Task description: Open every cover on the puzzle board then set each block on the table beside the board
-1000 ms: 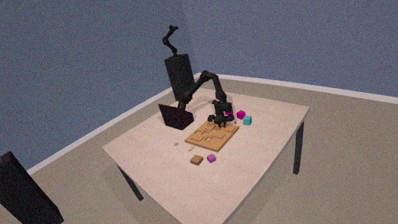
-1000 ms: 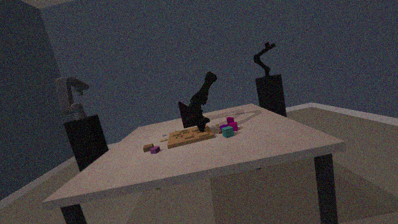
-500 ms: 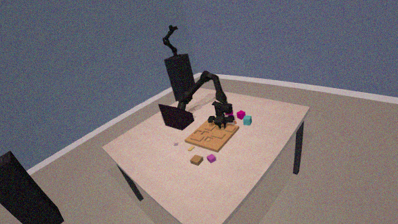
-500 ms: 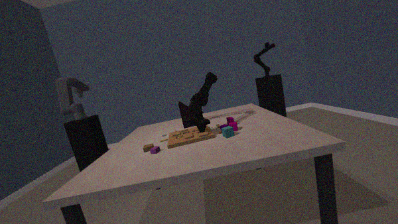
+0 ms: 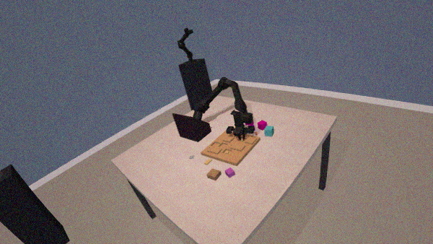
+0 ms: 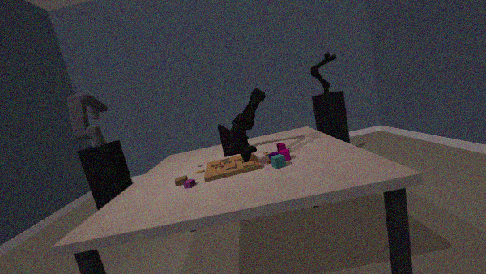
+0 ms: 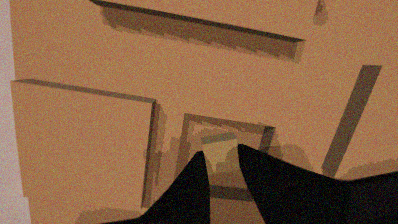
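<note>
The tan puzzle board (image 5: 234, 157) (image 6: 227, 173) (image 7: 100, 50) lies in the middle of the table. My gripper (image 5: 240, 136) (image 6: 245, 157) (image 7: 220, 154) is down at the board's far corner, with its fingers reaching into an open square well (image 7: 225, 122). A small tan block (image 7: 220, 147) sits in that well between the two fingertips, which press its sides. A square cover (image 7: 80, 140) lies slid aside to the left of the well. The block and well are hidden behind the hand in the top and exterior views.
A teal block (image 5: 268, 131) (image 6: 278, 160) and a magenta block (image 5: 262, 124) (image 6: 284, 154) lie beyond the board's far end. A brown block (image 5: 213, 174) (image 6: 181, 180) and a purple block (image 5: 229, 172) (image 6: 189, 183) lie off the near end. The arm's dark base (image 5: 191, 126) stands left.
</note>
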